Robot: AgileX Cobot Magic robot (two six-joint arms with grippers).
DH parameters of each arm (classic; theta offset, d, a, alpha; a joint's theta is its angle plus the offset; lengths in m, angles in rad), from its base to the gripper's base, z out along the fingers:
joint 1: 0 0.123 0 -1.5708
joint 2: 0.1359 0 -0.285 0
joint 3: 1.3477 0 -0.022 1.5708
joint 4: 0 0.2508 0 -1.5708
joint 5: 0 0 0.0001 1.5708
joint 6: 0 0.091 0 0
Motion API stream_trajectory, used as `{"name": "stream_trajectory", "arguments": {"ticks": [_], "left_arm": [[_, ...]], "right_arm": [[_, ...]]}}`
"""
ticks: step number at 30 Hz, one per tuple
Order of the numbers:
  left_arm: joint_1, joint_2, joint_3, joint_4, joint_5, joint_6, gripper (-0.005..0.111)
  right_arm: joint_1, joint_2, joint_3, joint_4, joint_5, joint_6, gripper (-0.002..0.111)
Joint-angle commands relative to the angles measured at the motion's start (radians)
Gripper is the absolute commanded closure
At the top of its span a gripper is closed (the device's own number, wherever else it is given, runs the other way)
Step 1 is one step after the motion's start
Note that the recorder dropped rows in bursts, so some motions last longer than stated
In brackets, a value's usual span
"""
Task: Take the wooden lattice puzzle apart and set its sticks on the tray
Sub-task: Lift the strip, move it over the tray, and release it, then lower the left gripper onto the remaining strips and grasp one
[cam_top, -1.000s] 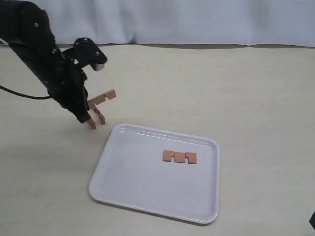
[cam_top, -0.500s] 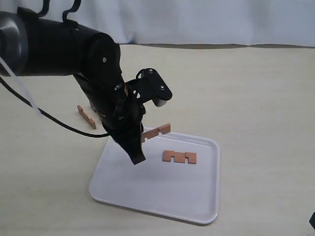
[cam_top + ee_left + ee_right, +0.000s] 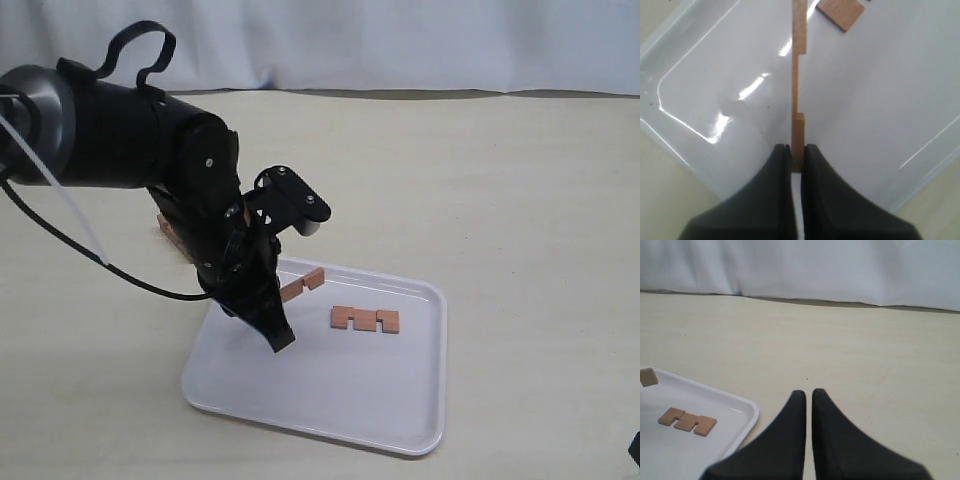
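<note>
My left gripper (image 3: 281,335) hangs over the left part of the white tray (image 3: 420,440), shut on one end of a notched reddish-brown stick (image 3: 303,284). In the left wrist view that stick (image 3: 798,75) stands edge-on, pinched at the left gripper (image 3: 796,152), above the tray (image 3: 715,75). A second stick (image 3: 365,319) lies flat near the tray's middle. The same flat stick (image 3: 687,421) shows in the right wrist view. My right gripper (image 3: 808,392) is shut on nothing, over bare table beside the tray (image 3: 747,412). No assembled lattice puzzle is in view.
Another reddish-brown piece (image 3: 162,222) lies on the beige table left of the tray, mostly hidden behind my left arm. A white cloth backdrop (image 3: 400,40) closes off the far edge of the table.
My left arm carried the stick from the table left of the tray to above the tray, then lowered it a little. A piece stayed behind on the table.
</note>
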Motion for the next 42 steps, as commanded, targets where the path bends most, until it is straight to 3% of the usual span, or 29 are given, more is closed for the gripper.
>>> {"name": "stream_trajectory", "arguments": {"ticks": [1, 4, 12, 15, 27, 36, 42], "left_arm": [[0.000, 0.001, 0.029, 0.011, -0.036, -0.050, 0.106], [0.000, 0.001, 0.036, 0.055, -0.042, -0.091, 0.100], [0.000, 0.001, 0.036, 0.126, -0.075, -0.227, 0.061], [0.000, -0.001, 0.034, 0.137, -0.069, -0.239, 0.054], [0.060, -0.005, -0.048, 0.211, 0.030, -0.385, 0.054], [0.234, -0.005, -0.039, 0.211, 0.003, -0.631, 0.054], [0.293, -0.005, 0.007, 0.242, -0.117, -0.739, 0.054]], "right_arm": [[0.004, -0.004, 0.002, 0.003, -0.002, 0.004, 0.104], [0.004, -0.004, 0.002, 0.003, -0.002, 0.004, 0.104], [0.004, -0.004, 0.002, 0.003, -0.002, 0.004, 0.104], [0.004, -0.004, 0.002, 0.003, -0.002, 0.004, 0.104], [0.004, -0.004, 0.002, 0.003, -0.002, 0.004, 0.104], [0.004, -0.004, 0.002, 0.003, -0.002, 0.004, 0.104], [0.004, -0.004, 0.002, 0.003, -0.002, 0.004, 0.104]]}}
